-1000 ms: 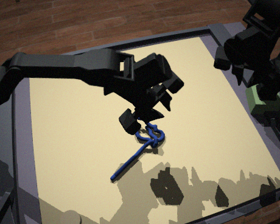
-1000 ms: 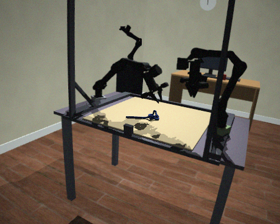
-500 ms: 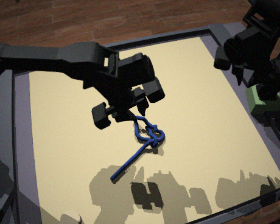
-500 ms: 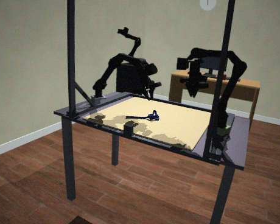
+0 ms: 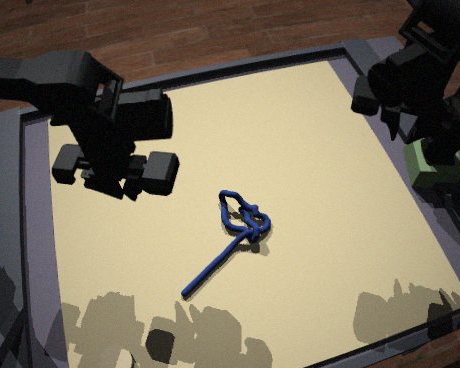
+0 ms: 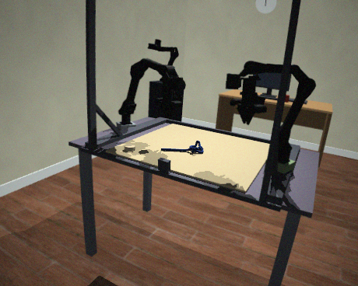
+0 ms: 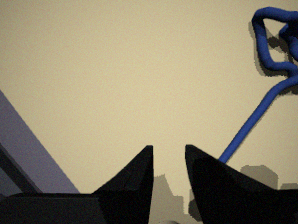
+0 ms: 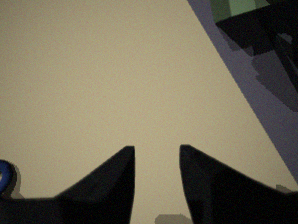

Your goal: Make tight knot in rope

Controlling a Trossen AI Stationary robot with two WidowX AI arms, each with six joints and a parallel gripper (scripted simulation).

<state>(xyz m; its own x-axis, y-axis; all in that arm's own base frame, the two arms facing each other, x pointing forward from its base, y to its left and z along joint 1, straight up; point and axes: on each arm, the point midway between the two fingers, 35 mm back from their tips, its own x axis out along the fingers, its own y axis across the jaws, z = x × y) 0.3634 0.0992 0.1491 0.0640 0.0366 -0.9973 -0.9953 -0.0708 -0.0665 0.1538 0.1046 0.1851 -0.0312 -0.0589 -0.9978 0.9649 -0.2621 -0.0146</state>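
Observation:
The blue rope lies on the beige mat near the middle, bunched into a loose knot with one straight tail running toward the front. It also shows in the exterior view, at the right edge of the left wrist view, and as a small bit at the left edge of the right wrist view. My left gripper hangs above the mat's left part, well away from the rope, open and empty. My right gripper is raised over the mat's far right edge, open and empty.
A green block sits at the right arm's base on the purple table border. A dark raised frame surrounds the mat. Tall dark posts stand at the table's corners. A small dark block sits on the front rail.

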